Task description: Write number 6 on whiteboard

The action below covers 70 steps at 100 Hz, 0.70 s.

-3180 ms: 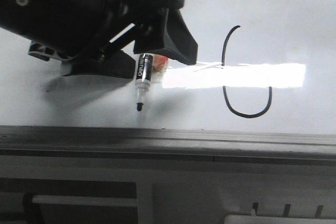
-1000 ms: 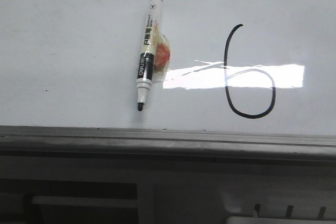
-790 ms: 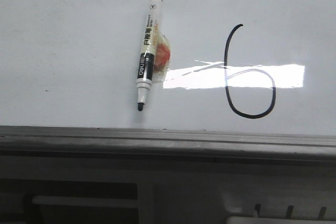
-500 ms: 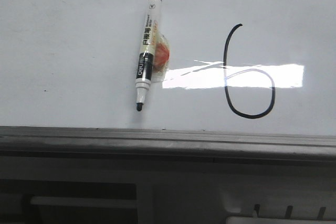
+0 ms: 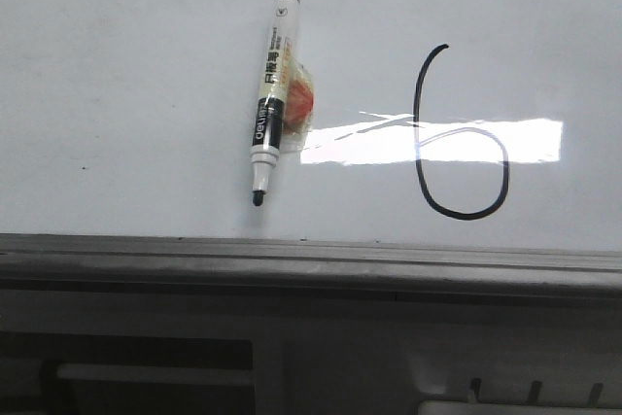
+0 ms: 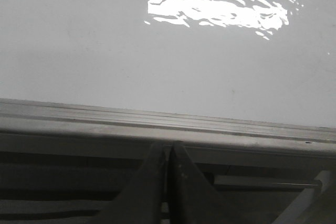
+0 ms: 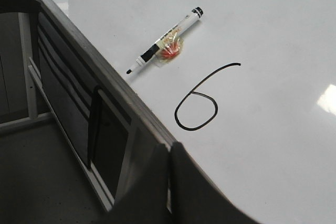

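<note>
The whiteboard [image 5: 136, 85] lies flat before me, glossy and grey-white, with a bright rectangular glare [image 5: 432, 141] across it and a dull grey metal frame edge [image 5: 311, 258] running along its near side. The number 6 [image 5: 459, 138] is drawn on it in a thin black line: a tall stem curving up to a small hook at the top, closing below into a rounded loop whose upper arc crosses the glare. From my right wrist the 6 [image 7: 198, 103] reads clean and unbroken.

To the left of the 6, well apart from it, the marker pen [image 5: 271, 94] lies on the board, a slim white barrel with a black band and black end, its uncapped dark tip pointing toward the frame edge. A small crinkled clear wrapper with something orange-red inside [image 5: 299, 104] touches the pen's right side.

My left gripper [image 6: 166, 182] has its fingers pressed together, empty, off the board's near edge. My right gripper [image 7: 169, 182] is likewise closed on nothing, at the frame edge nearest the 6's loop. The board around the 6 and left of the pen is bare.
</note>
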Tool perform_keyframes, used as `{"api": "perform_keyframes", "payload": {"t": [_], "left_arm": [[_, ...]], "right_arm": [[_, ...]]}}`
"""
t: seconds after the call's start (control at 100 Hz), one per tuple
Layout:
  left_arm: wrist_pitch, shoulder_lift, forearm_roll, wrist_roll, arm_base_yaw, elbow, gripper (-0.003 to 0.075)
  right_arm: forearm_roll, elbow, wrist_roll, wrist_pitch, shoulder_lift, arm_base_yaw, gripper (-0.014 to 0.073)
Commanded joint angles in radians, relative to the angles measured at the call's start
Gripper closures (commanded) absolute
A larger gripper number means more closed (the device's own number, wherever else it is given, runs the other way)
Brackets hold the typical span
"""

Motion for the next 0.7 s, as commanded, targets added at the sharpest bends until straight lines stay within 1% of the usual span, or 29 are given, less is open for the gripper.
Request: {"api": "perform_keyframes", "payload": {"t": [0.0,0.04,0.08,0.11,0.14,0.19,0.26,0.29,0.34,0.39,0.44,0.5,0.54,0.6,0.69], "left_arm": [[-0.04,0.008,0.0,-0.012,0.002,0.045,0.0739],[-0.04,0.008,0.0,-0.012,0.002,0.045,0.0739],[-0.04,0.008,0.0,-0.012,0.002,0.045,0.0739],[-0.04,0.008,0.0,-0.012,0.002,0.045,0.0739],[-0.04,0.008,0.0,-0.012,0.002,0.045,0.0739],[-0.04,0.008,0.0,-0.012,0.002,0.045,0.0739],[-0.04,0.008,0.0,-0.012,0.002,0.045,0.0739],[-0.04,0.008,0.0,-0.012,0.002,0.045,0.0739],[-0.04,0.008,0.0,-0.012,0.002,0.045,0.0739],[-0.04,0.008,0.0,-0.012,0.002,0.045,0.0739],[-0.04,0.008,0.0,-0.012,0.002,0.045,0.0739],[-0.04,0.008,0.0,-0.012,0.002,0.045,0.0739],[-0.04,0.008,0.0,-0.012,0.002,0.045,0.0739],[-0.038,0.008,0.0,-0.012,0.002,0.045,0.0739],[-0.038,0.008,0.0,-0.012,0.002,0.045,0.0739]], "right_arm": [[0.007,-0.021,0.001,-0.072,0.029,-0.003,0.0657],[-0.014,-0.016,0.001,-0.079,0.029,-0.003,0.0657],[-0.051,0.0,0.008,-0.122,0.029,-0.011,0.0657],[-0.062,0.016,0.035,-0.178,0.029,-0.023,0.0657],[-0.086,0.037,0.078,-0.27,0.029,-0.04,0.0657],[-0.168,0.093,0.158,-0.413,0.029,-0.082,0.0657],[-0.304,0.181,0.329,-0.605,0.029,-0.168,0.0658],[-0.341,0.219,0.442,-0.662,0.029,-0.223,0.0658],[-0.363,0.288,0.576,-0.73,0.029,-0.304,0.0658],[-0.363,0.357,0.647,-0.774,0.029,-0.385,0.0658],[-0.363,0.42,0.673,-0.814,0.029,-0.456,0.0658],[-0.363,0.485,0.68,-0.849,0.029,-0.527,0.0658],[-0.363,0.475,0.682,-0.745,0.023,-0.552,0.0658],[-0.363,0.479,0.682,-0.685,0.012,-0.572,0.0658],[-0.363,0.479,0.682,-0.542,-0.023,-0.572,0.0658]]}}
